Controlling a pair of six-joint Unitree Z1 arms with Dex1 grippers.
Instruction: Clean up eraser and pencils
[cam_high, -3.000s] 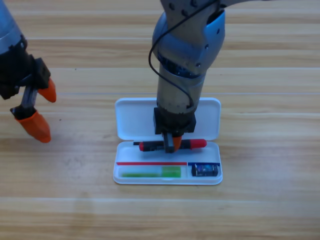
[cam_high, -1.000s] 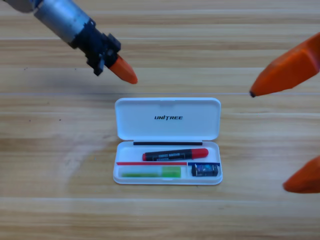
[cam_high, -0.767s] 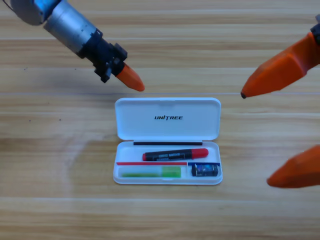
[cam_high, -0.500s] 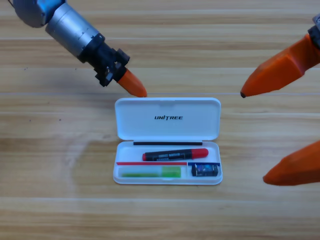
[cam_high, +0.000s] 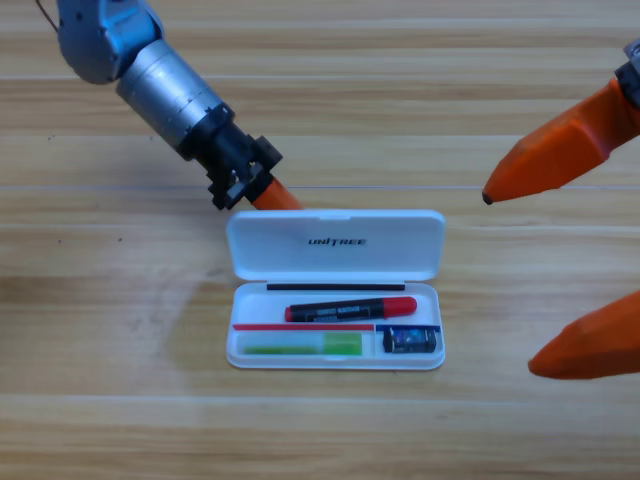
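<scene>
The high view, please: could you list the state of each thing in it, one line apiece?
White case: open, lid tilting up.
Black and red pencil: lying in the case's upper compartment.
Green pencil: lying in the lower left compartment.
Eraser: in the lower right compartment.
Left hand: tip at the lid's upper left edge.
Right hand: open, waiting at the right edge.

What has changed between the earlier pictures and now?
The right hand let go of the red-and-black pencil in the white case and drew back to the right edge, open. The left hand moved in to the lid's far edge, tilting it. The green pencil and eraser stayed.
</scene>
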